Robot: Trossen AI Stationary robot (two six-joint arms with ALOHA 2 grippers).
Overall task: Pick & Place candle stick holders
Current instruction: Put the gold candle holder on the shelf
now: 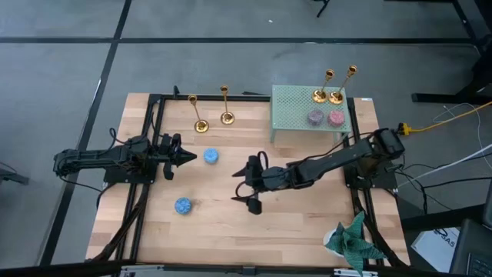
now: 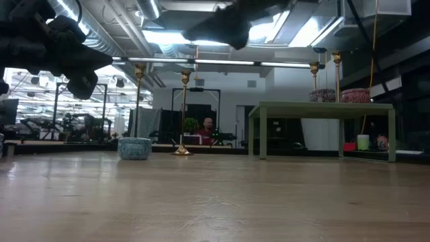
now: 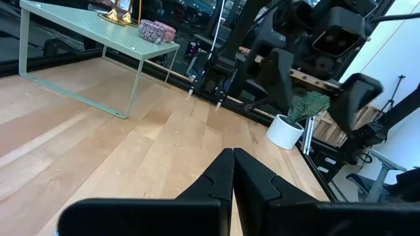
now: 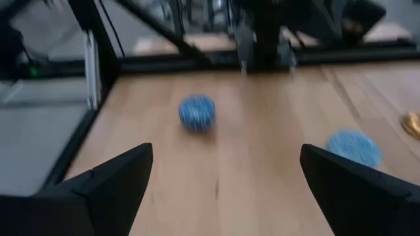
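Note:
Two gold candle stick holders stand on their round bases on the table at the far side [image 1: 200, 123] [image 1: 227, 115]; they also show in the low view [image 2: 183, 114] [image 2: 138, 101]. Two more [image 1: 319, 94] [image 1: 336, 96] stand on the green shelf [image 1: 292, 115]. My left gripper [image 1: 188, 158] is shut and empty, above the table left of centre, beside a blue bowl [image 1: 211, 156]. My right gripper [image 1: 246, 189] is open and empty above the table's middle; its fingers spread wide in the right wrist view [image 4: 226, 183].
A second blue bowl [image 1: 183, 205] sits toward the near left. A grey bowl [image 1: 316, 117] and a pink bowl [image 1: 336, 118] sit on the shelf. A green plant in a white pot [image 1: 354, 240] stands at the near right corner. Black frame rails run along both sides.

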